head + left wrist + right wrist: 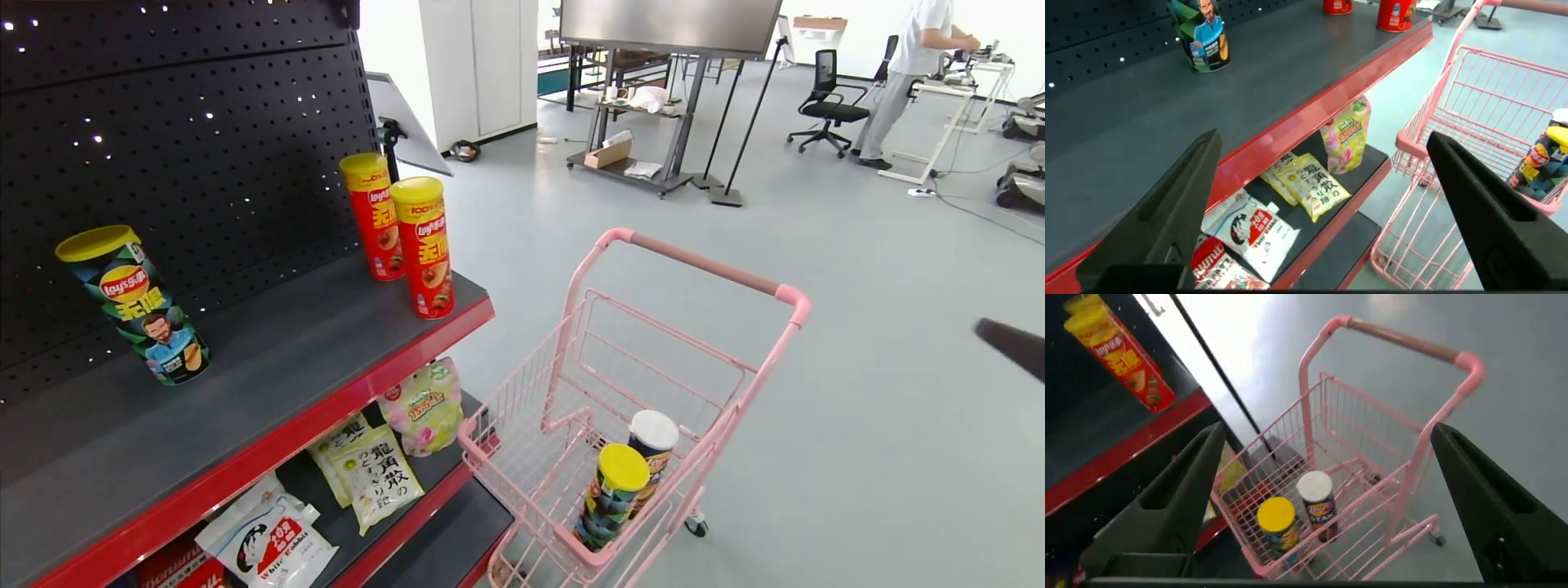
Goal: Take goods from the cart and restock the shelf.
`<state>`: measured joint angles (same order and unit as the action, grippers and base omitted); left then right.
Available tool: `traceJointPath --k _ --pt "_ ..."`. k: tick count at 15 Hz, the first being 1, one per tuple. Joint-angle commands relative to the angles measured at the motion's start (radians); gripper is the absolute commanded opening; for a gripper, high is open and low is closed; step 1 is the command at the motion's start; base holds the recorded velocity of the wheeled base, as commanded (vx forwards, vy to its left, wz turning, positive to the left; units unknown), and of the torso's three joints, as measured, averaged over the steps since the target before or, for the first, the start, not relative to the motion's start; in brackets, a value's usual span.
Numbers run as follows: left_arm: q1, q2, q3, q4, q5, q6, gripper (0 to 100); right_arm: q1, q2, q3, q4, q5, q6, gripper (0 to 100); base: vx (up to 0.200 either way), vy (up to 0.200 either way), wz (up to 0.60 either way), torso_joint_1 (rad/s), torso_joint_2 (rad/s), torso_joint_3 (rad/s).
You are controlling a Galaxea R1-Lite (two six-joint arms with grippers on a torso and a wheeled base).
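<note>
A pink cart [702, 264] stands on the floor just right of the shelf [269, 359]. Inside it are a dark chip can with a yellow lid [612, 494] and a can with a white lid [653, 437], both upright. On the top shelf stand a dark green can [135, 302] at the left and two red cans [375, 216] [424, 245] at the right end. My right gripper [1323, 498] is open and empty to the right of the cart. My left gripper [1323, 212] is open and empty in front of the shelf's red edge.
Snack bags [375, 474] lie on the lower shelf, one pink-green bag [420, 404] close to the cart's corner. A black pegboard [188, 139] backs the shelf. The grey floor right of the cart is open. A display stand [669, 98] and an office chair [829, 102] stand far behind.
</note>
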<state>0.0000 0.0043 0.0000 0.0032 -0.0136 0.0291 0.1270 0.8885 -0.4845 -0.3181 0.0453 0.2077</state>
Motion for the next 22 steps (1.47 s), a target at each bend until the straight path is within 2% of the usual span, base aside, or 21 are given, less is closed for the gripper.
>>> traceJointPath --k 1,3,6,11,15,18,22 --pt "0.0 0.0 0.0 0.0 0.0 0.0 100 0.203 0.382 0.086 -0.194 -0.018 0.053 100 0.0 0.0 0.0 0.0 0.0 0.0" --pt "0.0 0.0 0.0 0.0 0.0 0.0 100 0.281 0.388 0.096 -0.191 -0.021 0.049 100 0.0 0.0 0.0 0.0 0.0 0.0" --pt "0.0 0.0 0.0 0.0 0.0 0.0 100 0.324 0.4 0.144 -0.191 -0.062 0.033 100 0.0 0.0 0.0 0.0 0.0 0.0" --pt "0.0 0.0 0.0 0.0 0.0 0.002 100 0.336 0.405 0.211 -0.191 -0.055 0.036 100 0.0 0.0 0.0 -0.1 0.23 0.125" --pt "0.0 0.0 0.0 0.0 0.0 0.002 100 0.344 0.466 0.207 -0.193 -0.05 0.033 100 0.0 0.0 0.0 -0.148 0.35 0.199" --pt "0.0 0.0 0.0 0.0 0.0 0.002 100 0.385 0.529 0.193 -0.202 -0.051 0.032 100 0.0 0.0 0.0 -0.141 0.36 0.198" --pt "0.0 0.0 0.0 0.0 0.0 0.002 100 0.396 0.618 0.152 -0.256 -0.055 0.032 100 0.0 0.0 0.0 -0.143 0.36 0.211"
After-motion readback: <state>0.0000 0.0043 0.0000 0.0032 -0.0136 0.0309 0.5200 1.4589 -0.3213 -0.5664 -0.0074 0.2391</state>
